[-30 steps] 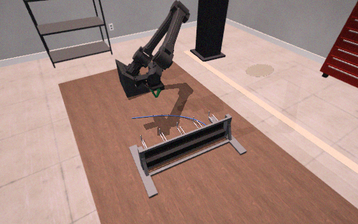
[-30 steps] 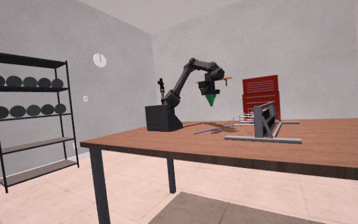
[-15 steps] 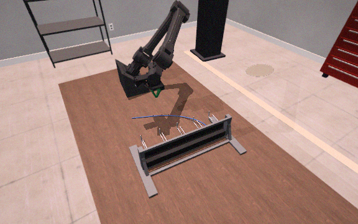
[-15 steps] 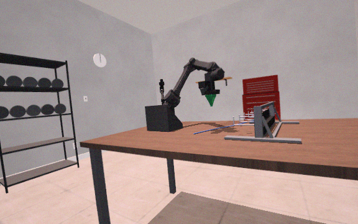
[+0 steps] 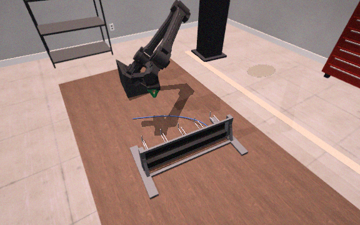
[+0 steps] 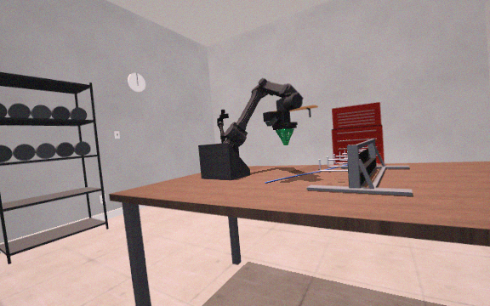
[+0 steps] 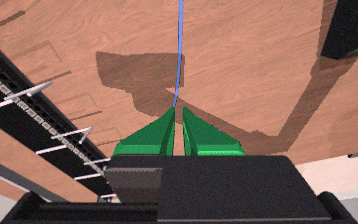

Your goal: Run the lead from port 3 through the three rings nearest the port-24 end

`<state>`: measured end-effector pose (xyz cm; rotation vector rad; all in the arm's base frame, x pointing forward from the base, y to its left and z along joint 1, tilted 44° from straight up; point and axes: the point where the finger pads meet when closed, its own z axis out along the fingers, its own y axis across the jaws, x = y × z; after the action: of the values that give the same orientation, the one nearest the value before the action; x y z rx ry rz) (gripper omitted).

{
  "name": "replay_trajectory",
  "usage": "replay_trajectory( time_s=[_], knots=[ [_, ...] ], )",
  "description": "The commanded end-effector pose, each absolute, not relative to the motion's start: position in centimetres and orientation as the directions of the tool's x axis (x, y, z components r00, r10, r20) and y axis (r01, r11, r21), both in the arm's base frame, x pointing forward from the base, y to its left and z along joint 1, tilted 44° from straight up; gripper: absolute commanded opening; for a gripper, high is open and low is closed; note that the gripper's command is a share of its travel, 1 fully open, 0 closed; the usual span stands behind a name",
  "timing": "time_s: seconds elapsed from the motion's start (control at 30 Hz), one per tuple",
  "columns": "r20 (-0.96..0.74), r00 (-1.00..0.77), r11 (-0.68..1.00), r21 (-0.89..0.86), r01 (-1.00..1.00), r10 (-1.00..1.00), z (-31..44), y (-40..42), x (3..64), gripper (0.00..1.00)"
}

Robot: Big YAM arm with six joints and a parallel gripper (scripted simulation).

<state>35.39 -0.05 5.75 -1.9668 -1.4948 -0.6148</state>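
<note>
Five ring wires stick out of the rack [image 5: 229, 125] on the arm's side; the blue lead [image 5: 167, 116] crosses near the ones toward the right end in the top view, but I can't tell whether it sits inside any of them. Rack stands upright on the wooden table [image 5: 105, 175], roughly mid-table, both feet flat.

Lead runs from the rack's right portion in a shallow arc toward the table's left side, free end [image 5: 134, 119] lying on the wood well inside the edge.

Gripper [image 5: 153, 92] hangs in the air close to the arm's base block [image 5: 127, 81], well apart from the rack and above the lead, not touching it. Green fingers are nearly together, only a thin slit between them, nothing gripped.

View differences:
- Wrist view: shows the slit between the fingers; the lead appears to run up from just past the tips, but that's line of sight only. Panel's port row and three or four ring wires show at the left edge.
- Exterior view: confirms the height gap, gripper [image 6: 285, 137] clearly above the table, lead [image 6: 296, 175] flat on the wood.
- Top view: only one giving the lead's full arc and the rack's placement; finger gap unreadable there.
</note>
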Motion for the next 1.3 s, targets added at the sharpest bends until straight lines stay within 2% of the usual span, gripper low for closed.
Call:
replay_trajectory(
  time_s=[0.0,1.27],
  knots=[
    [0.653,0.302,-0.239,-0.186,0.953,0.695,6.61,-0.06,36.35,0.32],
    [0.653,0.309,-0.240,-0.196,0.951,0.691,5.98,0.15,35.87,0.32]
  ],
)
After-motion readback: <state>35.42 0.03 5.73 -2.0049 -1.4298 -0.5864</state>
